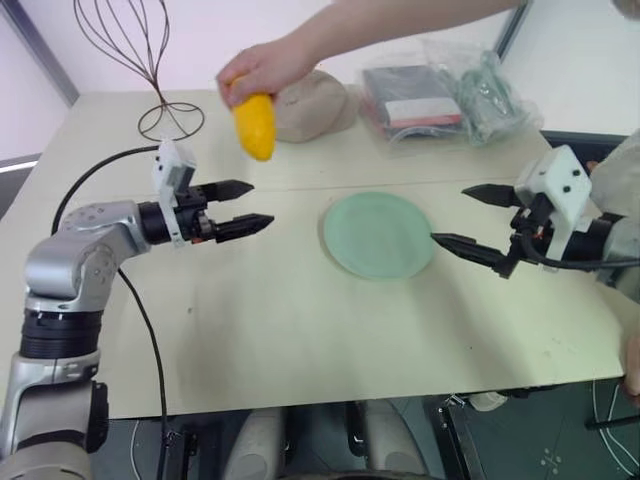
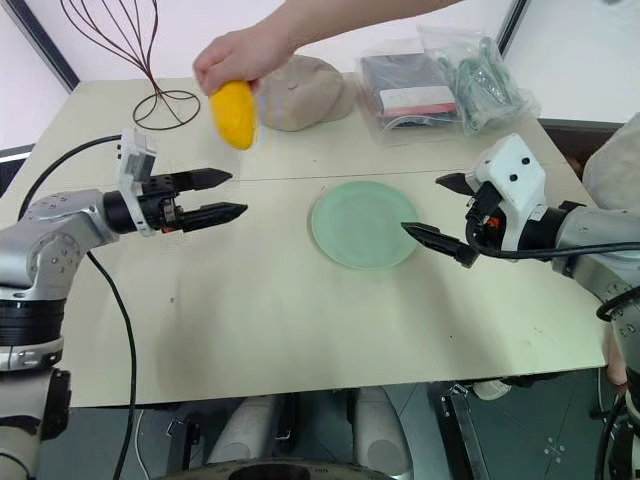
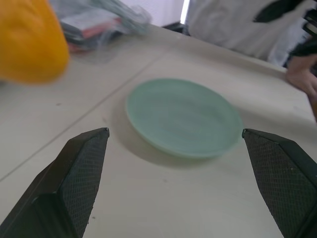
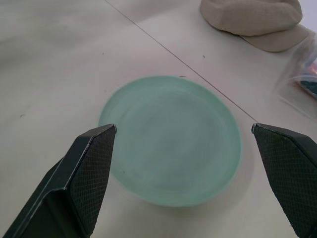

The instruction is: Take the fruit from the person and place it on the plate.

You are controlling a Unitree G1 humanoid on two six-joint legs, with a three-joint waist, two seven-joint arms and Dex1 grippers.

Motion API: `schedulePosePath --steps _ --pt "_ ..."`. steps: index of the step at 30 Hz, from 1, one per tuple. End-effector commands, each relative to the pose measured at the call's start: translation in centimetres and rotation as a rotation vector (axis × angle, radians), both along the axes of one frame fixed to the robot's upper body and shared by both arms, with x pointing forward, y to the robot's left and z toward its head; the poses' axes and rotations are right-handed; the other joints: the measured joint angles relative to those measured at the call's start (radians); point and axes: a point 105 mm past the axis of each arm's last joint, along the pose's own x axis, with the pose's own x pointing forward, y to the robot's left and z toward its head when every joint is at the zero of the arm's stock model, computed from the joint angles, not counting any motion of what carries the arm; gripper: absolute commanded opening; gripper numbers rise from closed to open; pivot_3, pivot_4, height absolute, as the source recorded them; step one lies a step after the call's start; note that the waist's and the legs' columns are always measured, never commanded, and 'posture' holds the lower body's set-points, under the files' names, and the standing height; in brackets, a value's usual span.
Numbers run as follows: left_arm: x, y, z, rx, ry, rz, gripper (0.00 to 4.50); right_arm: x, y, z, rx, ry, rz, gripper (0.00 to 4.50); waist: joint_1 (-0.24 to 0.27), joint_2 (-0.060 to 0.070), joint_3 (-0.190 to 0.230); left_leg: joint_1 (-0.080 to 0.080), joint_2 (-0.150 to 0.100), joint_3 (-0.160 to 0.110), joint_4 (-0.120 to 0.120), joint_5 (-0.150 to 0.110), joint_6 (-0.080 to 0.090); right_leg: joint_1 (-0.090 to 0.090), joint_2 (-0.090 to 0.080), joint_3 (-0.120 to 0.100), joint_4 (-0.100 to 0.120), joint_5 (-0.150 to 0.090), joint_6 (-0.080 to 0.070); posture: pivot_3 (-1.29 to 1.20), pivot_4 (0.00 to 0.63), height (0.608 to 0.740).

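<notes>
A person's hand [image 1: 268, 66] reaches in from the back and holds the yellow-orange fruit [image 1: 255, 124] by its top, hanging above the table. My left gripper [image 1: 256, 206] is open, level, just below and in front of the fruit, not touching it. The pale green plate [image 1: 378, 235] lies bare at the table's middle. My right gripper [image 1: 452, 216] is open at the plate's right edge, pointing at it. The fruit [image 3: 29, 42] and the plate [image 3: 183, 116] both appear in the left wrist view; the plate [image 4: 171, 139] lies between the fingers in the right wrist view.
A beige cap [image 1: 312, 103] lies behind the fruit. Clear bags [image 1: 440, 92] with dark items sit at the back right. A wire stand [image 1: 150, 60] rises at the back left. A black cable [image 1: 95, 175] runs along my left arm.
</notes>
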Motion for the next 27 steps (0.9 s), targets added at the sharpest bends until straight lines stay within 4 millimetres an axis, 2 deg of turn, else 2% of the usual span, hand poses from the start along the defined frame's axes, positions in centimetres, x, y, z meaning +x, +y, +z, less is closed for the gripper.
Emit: schedulePosePath --steps 1,9,16,27 --pt "0.4 1.0 2.3 -0.101 -0.026 0.075 4.5 -0.1 0.3 1.0 0.003 -0.056 0.015 4.49 0.0 0.0 0.0 0.0 0.0 0.0 0.0 0.0 0.0 0.0 0.0 0.0 0.0 0.0 0.0 0.0 0.15 0.74" --pt "1.7 2.4 3.1 -0.301 0.07 0.254 4.5 0.0 0.6 0.9 0.006 -0.059 0.029 4.49 0.0 0.0 0.0 0.0 0.0 0.0 0.001 0.0 0.0 0.0 0.0 0.0 0.001 0.0 0.0 0.0 0.15 0.74" --pt "3.1 3.3 2.6 -0.321 0.107 0.386 4.5 0.0 0.8 1.0 0.006 -0.063 0.035 4.49 0.001 0.0 0.0 0.0 0.0 0.0 0.001 0.0 0.0 0.0 0.0 0.0 0.001 0.0 0.0 0.0 0.15 0.74" --pt "4.8 1.8 2.3 -0.304 0.107 0.398 4.5 -0.2 0.8 1.1 0.007 -0.07 0.026 4.49 0.003 -0.001 0.0 0.0 -0.001 0.0 0.001 0.0 0.0 0.0 0.0 0.0 0.001 0.0 0.0 0.0 0.15 0.74"
